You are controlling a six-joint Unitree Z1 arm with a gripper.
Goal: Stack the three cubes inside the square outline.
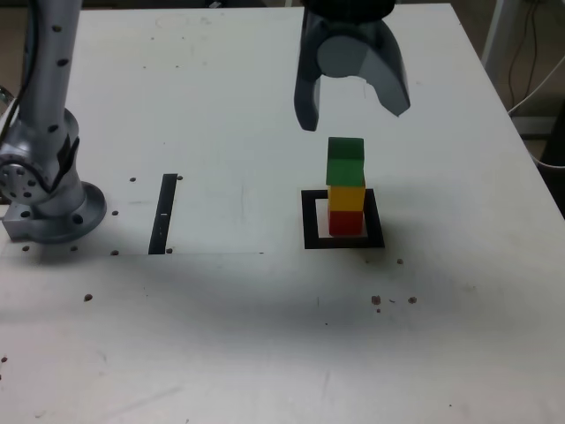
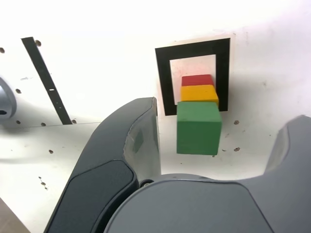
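White table (image 1: pixel 221 336), black strip (image 1: pixel 163 215); cables (image 1: pixel 530 53) beyond right edge; tool (image 1: pixel 353 113) spread apart, empty.

Right of frame centre in the exterior view, three cubes (image 1: pixel 346 187) stand stacked inside the square outline (image 1: pixel 342 240), a strip (image 1: pixel 164 214) well left.

Cubes (image 1: pixel 346 186) stacked inside square outline (image 1: pixel 310 221)
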